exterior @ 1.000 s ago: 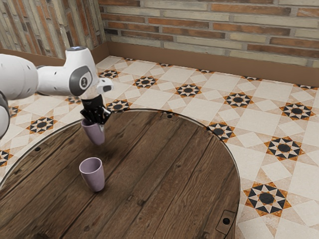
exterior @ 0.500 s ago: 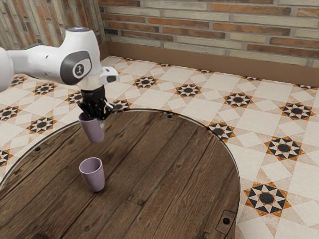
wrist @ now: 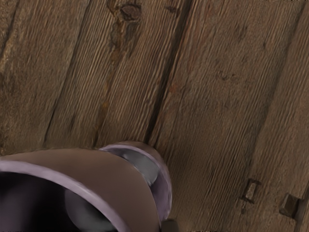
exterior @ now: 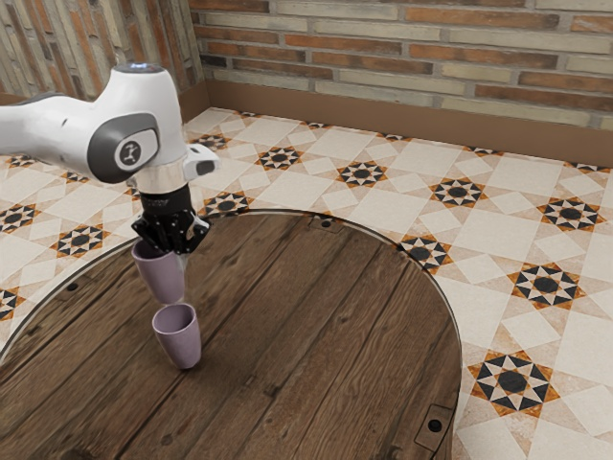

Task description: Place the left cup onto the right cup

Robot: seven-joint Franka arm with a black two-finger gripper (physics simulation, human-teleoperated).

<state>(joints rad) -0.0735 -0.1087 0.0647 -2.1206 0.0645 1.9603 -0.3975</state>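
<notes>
So your lifted cup (exterior: 159, 272) is up in the air, hanging from the claw (exterior: 169, 240), which is pinching it at the rim. It sits right over the standing cup (exterior: 178, 334), bottom just about at that cup's rim; can't tell if they're actually touching. It isn't dead centre either: it leans a little and sits a bit toward the exterior view's left. The wrist view backs that up, with the lifted cup (wrist: 72, 174) big under the hand and a slice of the standing cup (wrist: 157, 171) peeking out beside it. The standing cup is upright on the round wooden table (exterior: 316, 345), near the middle, slightly to the exterior view's left. Patterned tile floor (exterior: 498, 220) all around.
</notes>
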